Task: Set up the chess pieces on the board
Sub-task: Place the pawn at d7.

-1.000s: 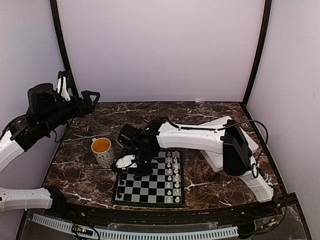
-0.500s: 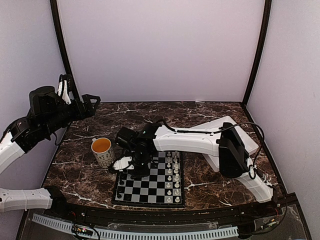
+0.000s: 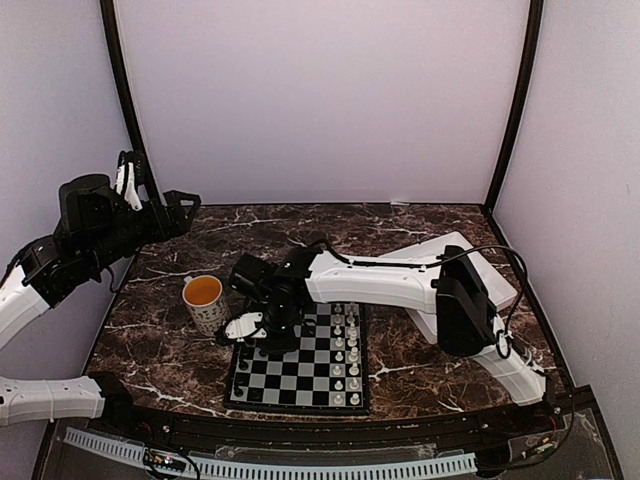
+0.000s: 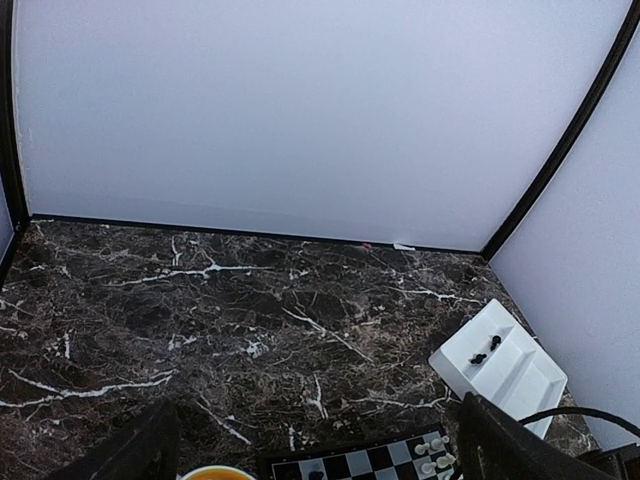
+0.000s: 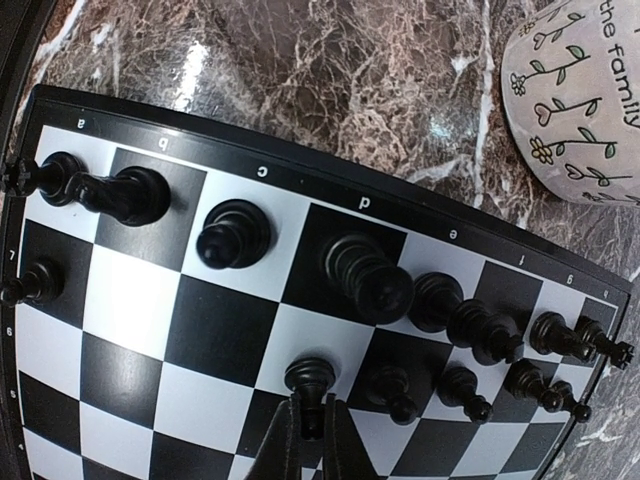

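— Chessboard (image 3: 295, 380) from overhead?
— Beneath the right end effector (image 3: 272, 343), mug (image 3: 205, 300) just to its left.
— Left wrist?
— Spread wide and empty, the left end effector (image 4: 320, 455) hangs high over the desk (image 4: 200, 300).
— Right wrist?
— Its fingers (image 5: 290, 440) pinch a black pawn (image 5: 310, 378); other black chess pieces (image 5: 370, 275) stand just beyond.

Board (image 5: 262, 172), black frame: white file letters a, b, c, d, e along one edge, digit 7 on the adjoining side; mug (image 5: 570, 110): printed words "the family".
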You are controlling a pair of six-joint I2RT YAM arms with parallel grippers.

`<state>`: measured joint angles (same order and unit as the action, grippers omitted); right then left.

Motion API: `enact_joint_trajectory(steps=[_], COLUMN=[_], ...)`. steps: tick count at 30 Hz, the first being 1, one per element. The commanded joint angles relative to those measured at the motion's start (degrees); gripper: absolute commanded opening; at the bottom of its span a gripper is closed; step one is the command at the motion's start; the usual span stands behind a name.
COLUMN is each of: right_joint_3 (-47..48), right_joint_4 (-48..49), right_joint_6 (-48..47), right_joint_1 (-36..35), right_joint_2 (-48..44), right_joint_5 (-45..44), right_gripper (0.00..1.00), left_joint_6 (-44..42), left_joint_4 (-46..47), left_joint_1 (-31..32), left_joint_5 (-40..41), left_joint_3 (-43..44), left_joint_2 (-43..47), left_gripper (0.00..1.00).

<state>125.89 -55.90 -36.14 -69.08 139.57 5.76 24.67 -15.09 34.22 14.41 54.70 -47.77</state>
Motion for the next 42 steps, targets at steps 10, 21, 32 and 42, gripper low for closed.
enact_joint_trajectory(steps=[10,21,32,42], right_joint_3=[1.5,1.1,2.6,3.0], right_joint_4=[0.5,0.2,0.0,0.0], right_joint_6=[0.6,0.3,0.4,0.4], right_joint_1=[-0.7,-0.7,-0.8,-0.8], right_joint_2=[0.7,0.1,1.3,1.8], right_joint_5=[0.2,0.7,1.8,2.1], right_gripper=[0.2,0.17,0.09,0.09], left_joint_6=[0.7,0.8,0.8,0.7], left_joint_4=[0.1,0.4,0.3,0.5], left_joint_1=[-0.4,-0.4,-0.4,-0.4], left_joint_5=[-0.2,-0.7,-1.0,-1.1], left_joint_3=[-1.4,-1.2,-1.1,-1.2], left_joint_2=[0.6,-0.1,-0.3,-0.7], left_gripper=[0.99,0.99,0.99,0.99])
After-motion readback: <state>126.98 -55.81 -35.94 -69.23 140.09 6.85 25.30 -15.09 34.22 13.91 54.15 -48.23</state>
